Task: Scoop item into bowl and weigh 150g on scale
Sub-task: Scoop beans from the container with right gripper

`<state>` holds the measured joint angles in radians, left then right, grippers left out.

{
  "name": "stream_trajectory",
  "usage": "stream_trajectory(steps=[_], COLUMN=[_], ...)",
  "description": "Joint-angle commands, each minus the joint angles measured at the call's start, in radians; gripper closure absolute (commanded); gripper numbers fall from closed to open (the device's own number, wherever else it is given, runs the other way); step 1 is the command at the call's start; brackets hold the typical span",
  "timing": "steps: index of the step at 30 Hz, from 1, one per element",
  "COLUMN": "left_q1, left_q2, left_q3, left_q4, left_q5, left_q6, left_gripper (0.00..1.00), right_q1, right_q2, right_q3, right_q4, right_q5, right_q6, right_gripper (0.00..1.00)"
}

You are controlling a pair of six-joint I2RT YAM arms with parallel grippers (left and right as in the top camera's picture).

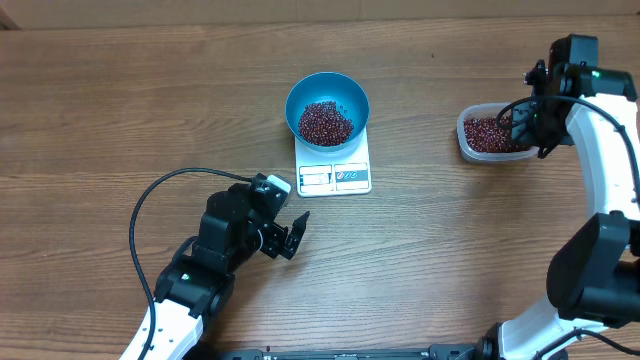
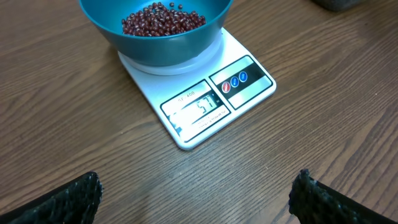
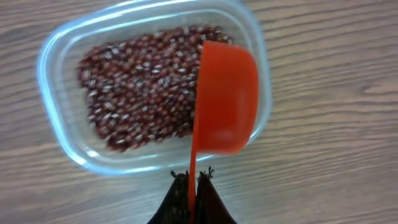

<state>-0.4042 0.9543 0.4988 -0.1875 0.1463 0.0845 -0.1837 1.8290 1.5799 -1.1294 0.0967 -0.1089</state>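
Some beans sit in the bowl on the scale, but more scoops look needed. Right claw pinches the scoop over the tub; left claw gapes wide.

overhead: top-down, far | left wrist: oblique, scale close | right wrist: down, tub close

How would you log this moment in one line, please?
right gripper: shut on scoop over tub | left gripper: open, empty | bowl: holds beans, on scale
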Motion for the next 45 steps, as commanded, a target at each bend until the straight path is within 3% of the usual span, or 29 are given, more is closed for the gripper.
stream_trajectory(steps=[1,15,29,45], left_q1=[-0.004,-0.004,-0.004,-0.004], left_q2=[0.001,0.001,0.001,0.001], left_q3=[-0.007,-0.007,-0.007,-0.007], left_q4=[0.001,0.001,0.001,0.001], left_q5=[0.011,0.011,0.011,0.011], left_q6=[-0.002,-0.002,-0.002,-0.002], left_gripper=[0.00,0.00,0.00,0.01], right_q1=[-0.003,-0.002,-0.002,-0.035], right_q2=[0.034,0.126,0.131,0.131], right_q3=[-0.028,-0.043,-0.043,-0.043], right_q4=[0.028,0.089,0.078,0.046], right_q5=[0.078,0.080,-0.183,-0.375], right_q6=[-0.001,-0.005,-0.133,-0.185], right_gripper=[0.96,0.96,0.96,0.96])
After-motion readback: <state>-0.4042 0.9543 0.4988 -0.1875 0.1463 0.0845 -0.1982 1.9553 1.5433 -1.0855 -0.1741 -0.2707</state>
